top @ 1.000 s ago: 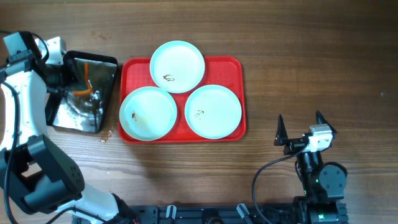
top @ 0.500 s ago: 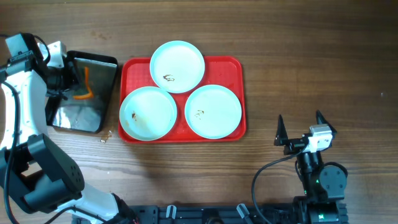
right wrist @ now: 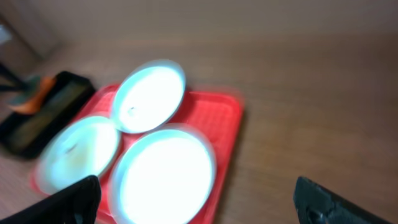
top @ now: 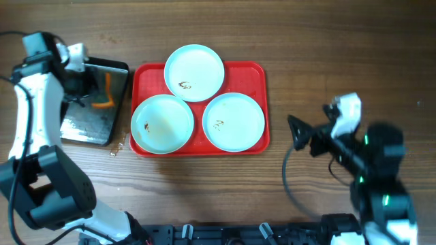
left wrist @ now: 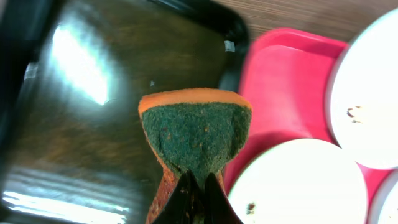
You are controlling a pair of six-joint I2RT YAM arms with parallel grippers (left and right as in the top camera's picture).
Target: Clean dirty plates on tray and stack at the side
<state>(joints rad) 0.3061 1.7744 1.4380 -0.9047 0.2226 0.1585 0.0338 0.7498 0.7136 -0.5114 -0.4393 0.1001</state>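
Left gripper [left wrist: 196, 193] clamps the sponge [left wrist: 196, 134] by one edge left of the tray [top: 252, 78], right gripper [right wrist: 199, 199] gapes; scrubbing could wrench it free

White curved shell link [top: 26, 116] and bulky black joint housings [top: 54, 194] on the left arm, right arm's black housings [top: 381, 158], green indicator light [top: 383, 200], white camera block [top: 347, 106], looping black cable [top: 284, 177], black tapered fingers [right wrist: 326, 200]
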